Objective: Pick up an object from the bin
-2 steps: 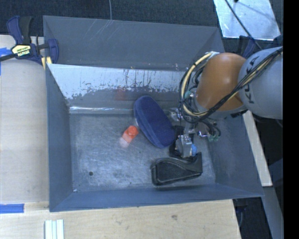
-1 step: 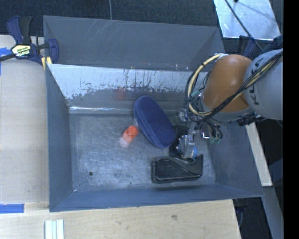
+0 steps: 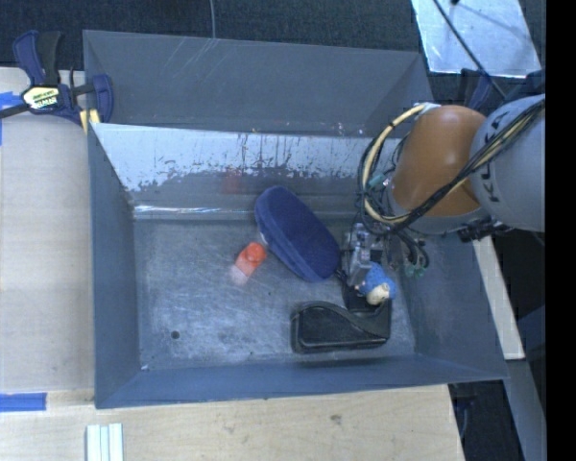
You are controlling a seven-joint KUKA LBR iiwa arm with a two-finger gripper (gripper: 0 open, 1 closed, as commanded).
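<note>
The robot arm's rounded orange cover (image 3: pixel 442 157), looped with yellow and black cables, rises above the right wall of the grey metal bin (image 3: pixel 115 286), where the arm reaches down into the bin's right side. Below the cover, the fingers (image 3: pixel 369 275) hang low over the floor, near the right wall. A small blue-and-pale thing (image 3: pixel 375 291) sits right at their tips, on the side toward the bin's front wall. Whether it is between the fingers or only beneath them cannot be told, nor whether the fingers are spread or pressed together.

Just in front of that small thing, touching it or very nearly so, a flat black pouch (image 3: pixel 338 327) lies along the front edge of the floor. To the left of the fingers, a dark blue oval case (image 3: pixel 295 231) lies slantwise from the back wall toward the middle, its lower end just beside them. Further left, close to the case's long side, a small orange-and-white piece (image 3: pixel 249 259) rests on the floor. In all, 4 loose things lie in the bin, and the blue-and-pale one is nearest the fingers.
</note>
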